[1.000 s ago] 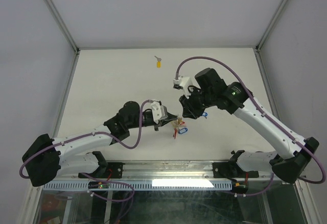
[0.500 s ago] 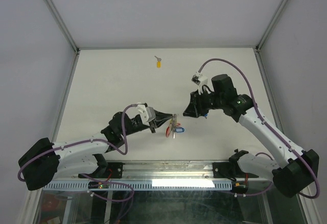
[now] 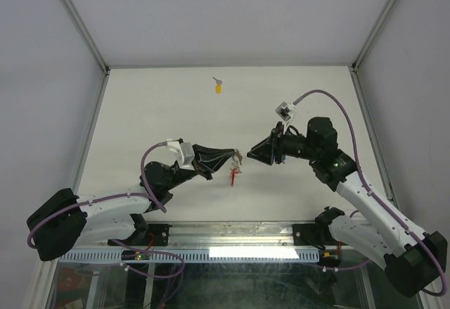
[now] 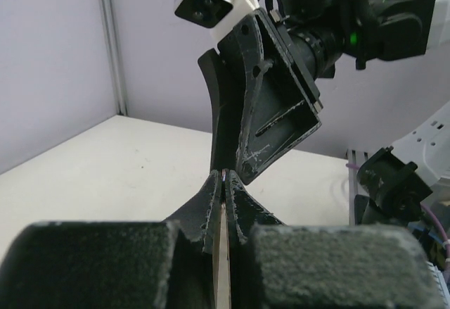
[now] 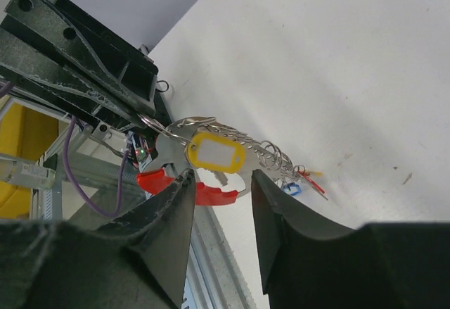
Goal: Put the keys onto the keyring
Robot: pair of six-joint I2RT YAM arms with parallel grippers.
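Observation:
My left gripper (image 3: 237, 157) (image 4: 223, 175) is shut on the keyring (image 5: 267, 155), a cluster of silver wire rings, and holds it above the table. The curved red strip (image 3: 233, 176) (image 5: 179, 186) hangs below the rings. A yellow tag (image 5: 214, 153) and small blue (image 5: 292, 189) and red (image 5: 309, 180) key heads hang on the cluster. My right gripper (image 3: 250, 154) (image 5: 219, 180) is open, facing the left one, with the yellow tag just beyond its fingertips. Another key with a yellow head (image 3: 219, 87) lies alone at the far side of the table.
The white table (image 3: 140, 126) is bounded by grey walls and metal frame posts (image 3: 77, 20). A metal rail (image 3: 232, 235) runs along the near edge by the arm bases. My left arm's black gripper body (image 5: 84, 62) fills the upper left of the right wrist view.
My left gripper has lifted the keyring higher and swung its fingers up. My right gripper has tilted level, facing the left one.

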